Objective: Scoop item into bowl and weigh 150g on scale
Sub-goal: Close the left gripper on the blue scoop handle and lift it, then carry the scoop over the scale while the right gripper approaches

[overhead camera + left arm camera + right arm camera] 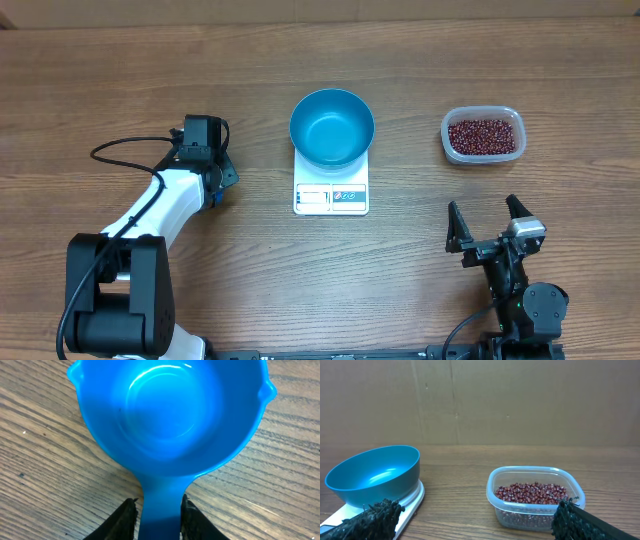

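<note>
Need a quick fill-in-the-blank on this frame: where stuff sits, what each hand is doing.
1. The bowl sits on the ____.
2. The beans lie in the clear plastic ____.
3. The left hand straddles the handle of the blue ____.
4. The right hand stands ____, holding nothing.
Missing words: scale; tub; scoop; open.

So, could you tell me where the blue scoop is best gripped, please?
By its narrow handle, pinched across the width, coming down from above. The scoop lies cup-up on the table, its cup likely too wide; the left gripper straddles that handle.
</note>
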